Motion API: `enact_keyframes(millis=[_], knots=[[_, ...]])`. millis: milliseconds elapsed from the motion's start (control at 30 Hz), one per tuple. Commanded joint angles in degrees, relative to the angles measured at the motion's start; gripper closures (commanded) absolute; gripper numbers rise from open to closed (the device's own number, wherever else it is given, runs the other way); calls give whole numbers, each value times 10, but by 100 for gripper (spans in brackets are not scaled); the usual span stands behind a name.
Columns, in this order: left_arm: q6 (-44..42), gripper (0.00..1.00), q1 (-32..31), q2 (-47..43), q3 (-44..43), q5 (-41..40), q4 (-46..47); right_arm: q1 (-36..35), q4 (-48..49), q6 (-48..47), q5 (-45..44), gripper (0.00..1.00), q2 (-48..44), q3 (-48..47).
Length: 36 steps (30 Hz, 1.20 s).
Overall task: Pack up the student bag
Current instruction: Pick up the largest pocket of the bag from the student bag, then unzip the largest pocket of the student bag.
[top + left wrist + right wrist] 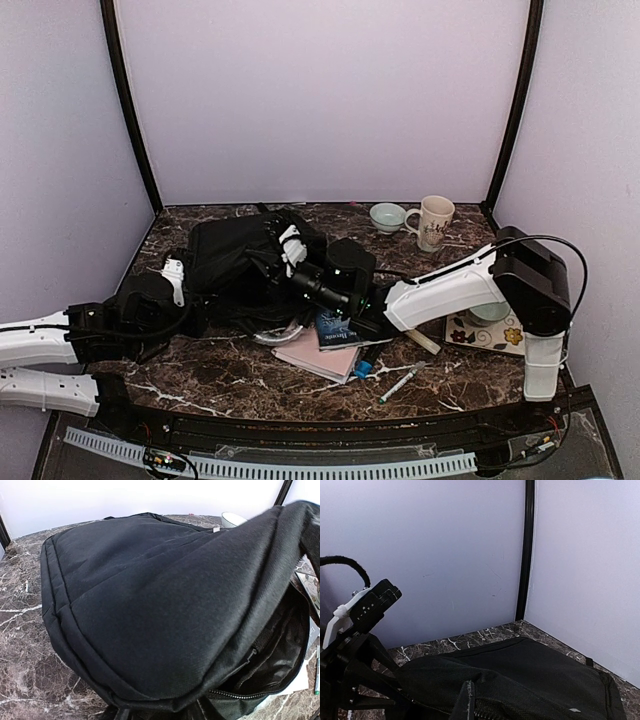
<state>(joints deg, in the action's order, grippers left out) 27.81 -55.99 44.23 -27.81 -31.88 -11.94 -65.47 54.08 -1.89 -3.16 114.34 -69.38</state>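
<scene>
- top view: the student bag [235,258] lies left of centre on the desk [250,385], with its mouth toward the near right. my right jaws are together at its upper edge, apparently pinching the fabric. my left jaws sit at its left end, and i cannot tell whether they are apart or clamped.
- same view: a dark blue book [338,330], a pink notebook [318,355] and a pen [402,382] are still outside the bag, near its mouth.
- left wrist view: the top panel is lifted on the right and the zippered mouth [260,680] gapes. i can make out nothing inside.
- right wrist view: the bag's far part shows, lying flat near the corner, with its zippered edge and my left gripper nearer.
- my judgement: the bag is open, but packing has not started.
</scene>
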Motion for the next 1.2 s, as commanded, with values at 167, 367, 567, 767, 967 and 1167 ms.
enact_keyframes(millis=[167, 367, 567, 767, 967, 1167], knots=[[-9, 59, 43, 26, 19, 36, 49, 3, 79, 17, 23, 100, -47, 16], [-10, 94, 48, 30, 22, 55, 61, 3, 81, 17, 20, 100, -49, 19], [-5, 100, 48, 0, 21, 56, 35, 5, 82, 4, 2, 100, -40, 18], [30, 100, 48, -1, 0, 6, -37, 10, 85, 2, -11, 100, -33, 20], [79, 100, 53, 13, -21, -56, -116, 16, 91, -2, -20, 100, -38, 30], [85, 100, 72, 17, -20, -67, -121, 19, 93, 6, -10, 100, -35, 29]])
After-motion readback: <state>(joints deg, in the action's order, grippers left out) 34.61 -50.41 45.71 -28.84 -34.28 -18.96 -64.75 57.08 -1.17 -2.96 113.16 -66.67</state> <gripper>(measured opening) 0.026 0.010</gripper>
